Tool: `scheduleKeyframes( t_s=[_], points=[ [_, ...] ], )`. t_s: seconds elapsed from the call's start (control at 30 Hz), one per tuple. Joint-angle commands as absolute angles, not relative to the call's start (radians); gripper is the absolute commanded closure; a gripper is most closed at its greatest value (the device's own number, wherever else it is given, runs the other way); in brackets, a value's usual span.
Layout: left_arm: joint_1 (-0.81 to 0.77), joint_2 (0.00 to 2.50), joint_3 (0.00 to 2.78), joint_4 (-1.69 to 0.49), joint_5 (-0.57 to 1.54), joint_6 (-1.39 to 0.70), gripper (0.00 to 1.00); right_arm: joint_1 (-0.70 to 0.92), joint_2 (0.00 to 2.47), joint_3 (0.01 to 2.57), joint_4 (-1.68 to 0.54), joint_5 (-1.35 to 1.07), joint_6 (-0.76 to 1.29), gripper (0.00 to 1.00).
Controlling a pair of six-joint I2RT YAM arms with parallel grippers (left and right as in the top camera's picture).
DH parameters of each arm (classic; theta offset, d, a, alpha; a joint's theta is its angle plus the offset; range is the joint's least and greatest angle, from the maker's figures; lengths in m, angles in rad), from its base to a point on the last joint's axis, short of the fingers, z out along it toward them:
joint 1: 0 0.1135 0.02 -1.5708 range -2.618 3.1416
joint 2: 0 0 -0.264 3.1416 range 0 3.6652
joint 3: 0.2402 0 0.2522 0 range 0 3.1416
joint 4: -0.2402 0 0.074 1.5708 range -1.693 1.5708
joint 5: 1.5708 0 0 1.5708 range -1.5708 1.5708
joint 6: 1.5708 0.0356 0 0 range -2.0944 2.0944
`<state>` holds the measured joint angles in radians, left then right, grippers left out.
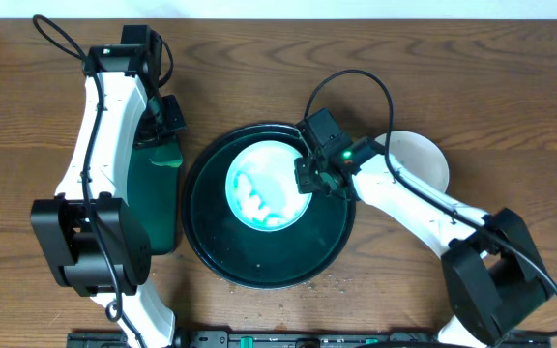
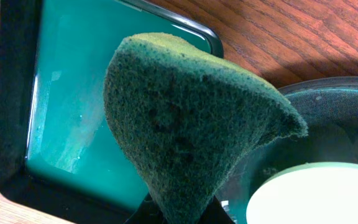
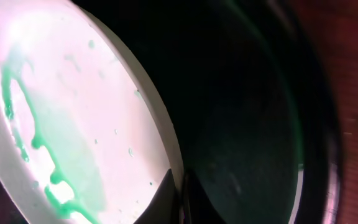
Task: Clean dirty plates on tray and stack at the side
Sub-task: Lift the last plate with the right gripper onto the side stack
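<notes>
At plate's rim, right tool pinches; left tool holds sponge.

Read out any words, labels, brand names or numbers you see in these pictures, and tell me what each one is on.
None can be read. The sponge, plate, round tray and rectangular tray show no writing; the dark strip at the table's front edge is too small to tell.

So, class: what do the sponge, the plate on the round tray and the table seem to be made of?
Sponge: porous green foam, matte, pitted surface. Plate: likely glazed ceramic or plastic, white, smooth, green liquid beading. Table: wood or wood-look laminate, visible grain.
</notes>
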<state>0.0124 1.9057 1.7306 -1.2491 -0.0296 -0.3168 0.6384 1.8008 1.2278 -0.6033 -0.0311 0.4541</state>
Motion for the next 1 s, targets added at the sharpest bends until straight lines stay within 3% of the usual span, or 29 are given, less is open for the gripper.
scheduleKeyframes(
  t_s=[0.0,0.3,0.6,0.83,0.97],
  points=[
    [0.017,1.895,1.758,-1.252,-0.038,-0.307,0.93,0.665,1.747,1.246,-0.610,0.092,0.415,0.99],
    [0.017,1.895,1.758,-1.252,-0.038,-0.307,0.93,0.765,1.650,1.246,-0.628,0.436,0.327,0.99],
    [0.017,1.895,1.758,-1.251,-0.038,-0.307,0.93,0.978,1.536,1.246,-0.610,1.006,0.230,0.99],
    [0.017,1.895,1.757,-1.249,-0.038,-0.307,0.93,1.120,1.507,1.246,-0.520,1.388,0.096,0.99],
    [0.017,1.895,1.757,-1.249,-0.038,-0.307,0.93,1.163,1.506,1.246,-0.451,1.477,0.022,0.99]
  ],
)
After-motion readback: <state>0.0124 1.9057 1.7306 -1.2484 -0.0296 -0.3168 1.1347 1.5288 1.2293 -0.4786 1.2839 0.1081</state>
